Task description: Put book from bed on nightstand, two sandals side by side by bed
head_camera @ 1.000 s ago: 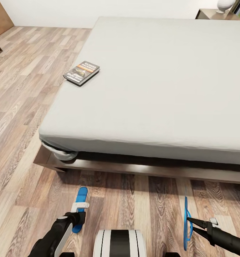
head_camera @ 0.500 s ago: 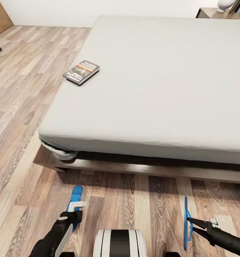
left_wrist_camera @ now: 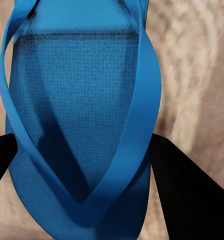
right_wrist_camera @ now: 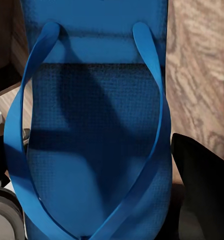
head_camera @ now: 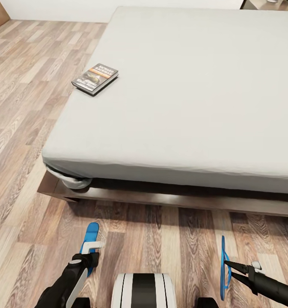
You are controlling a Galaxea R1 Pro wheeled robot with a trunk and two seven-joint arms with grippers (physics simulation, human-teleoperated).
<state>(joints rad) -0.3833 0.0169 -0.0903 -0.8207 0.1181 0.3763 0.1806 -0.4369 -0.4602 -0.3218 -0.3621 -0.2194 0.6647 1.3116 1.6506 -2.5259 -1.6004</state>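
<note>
Lower left of the head view: left gripper clamps one blue sandal; lower right, right gripper pinches the other sandal edge-on. Book lies upper left, near the bed edge.

Head cam looks down over bed & floor; wrist cams sit close on sandals.

2 sandals, 1 book, 1 bed, probably 2 tools.
</note>
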